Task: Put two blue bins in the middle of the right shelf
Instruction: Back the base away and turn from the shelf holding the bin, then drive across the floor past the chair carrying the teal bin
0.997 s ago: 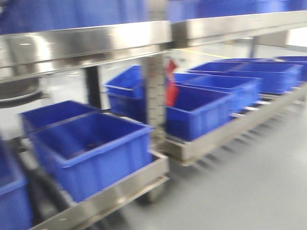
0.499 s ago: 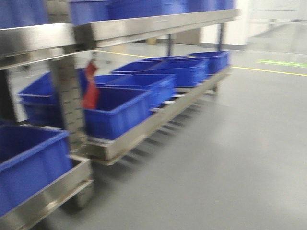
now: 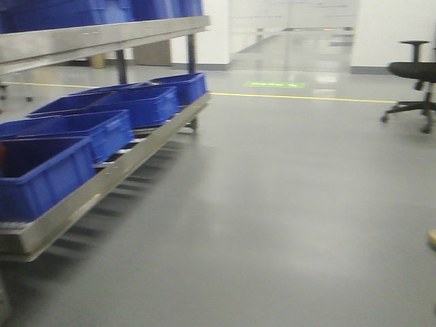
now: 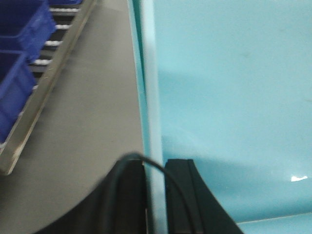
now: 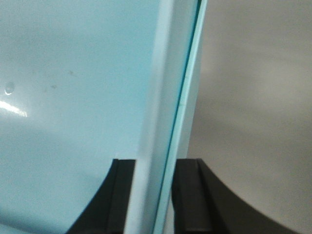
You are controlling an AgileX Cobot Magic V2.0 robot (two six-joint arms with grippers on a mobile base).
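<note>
Both grippers hold one blue bin, which looks pale cyan up close. In the left wrist view my left gripper (image 4: 155, 195) is shut on the bin's left wall (image 4: 148, 97), one black finger on each side; the bin's inside (image 4: 229, 97) fills the right of the frame. In the right wrist view my right gripper (image 5: 156, 195) is shut on the opposite wall (image 5: 165, 97). In the front view the rack stands at the left; its middle tier shows as a brushed steel front rail (image 3: 88, 39) with blue bins (image 3: 157, 8) above it. Neither gripper shows in the front view.
The rack's bottom tier (image 3: 82, 197) carries several blue bins (image 3: 102, 129), also seen in the left wrist view (image 4: 19, 29). Grey floor (image 3: 272, 204) spreads to the right. A black office chair (image 3: 415, 75) stands far right. A yellow floor line (image 3: 306, 97) runs across the back.
The front view has swung to the right: the rack and its bins slid to the left edge, and open floor and the chair came into view.
</note>
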